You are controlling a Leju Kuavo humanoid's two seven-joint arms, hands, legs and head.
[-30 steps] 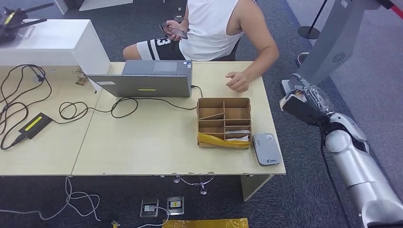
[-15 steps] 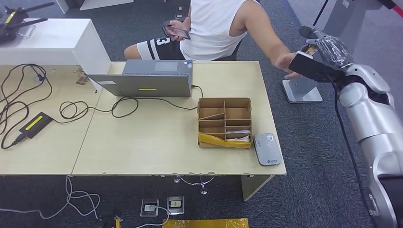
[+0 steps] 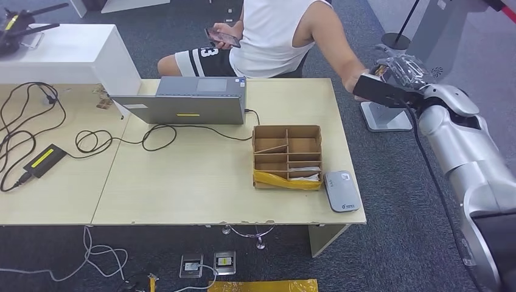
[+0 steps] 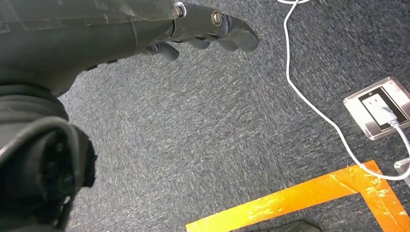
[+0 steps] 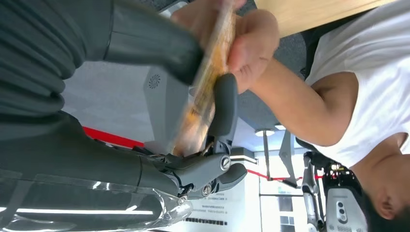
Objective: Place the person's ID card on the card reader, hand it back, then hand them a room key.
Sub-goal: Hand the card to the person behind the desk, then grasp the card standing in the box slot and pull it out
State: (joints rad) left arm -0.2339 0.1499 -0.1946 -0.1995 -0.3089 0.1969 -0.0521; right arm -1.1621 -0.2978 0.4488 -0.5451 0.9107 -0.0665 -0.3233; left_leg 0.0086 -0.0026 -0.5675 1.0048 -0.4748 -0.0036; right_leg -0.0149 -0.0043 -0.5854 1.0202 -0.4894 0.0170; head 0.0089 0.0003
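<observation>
Since a second ago the right arm has swung up from low beside the counter (image 3: 182, 201) to the upper right of the head view, and the person's hand (image 3: 355, 79) has left the counter top to meet it there; in the last half second the two have closed together.

Now the right hand (image 3: 398, 70) pinches a card (image 5: 205, 92), blurred and orange-tan, between its thick thumb and its darker fingers (image 5: 223, 106). The person's hand grips the same card at its far end in the right wrist view. Whether this is the ID card or a room key cannot be told. The card reader (image 3: 341, 190) lies flat at the counter's near right corner, just beside the cardboard organizer (image 3: 286, 157), with nothing on it.

The left hand (image 4: 203, 34) hangs over the carpet, fingers loosely spread and holding nothing.

The risk lies in the handover itself. If both let go together, the card drops to the carpet off the counter's edge. If the robot pulls while the person still grips, the card may bend or slip askew in the pinch. A skewed hold would make laying it squarely on the reader awkward.
</observation>
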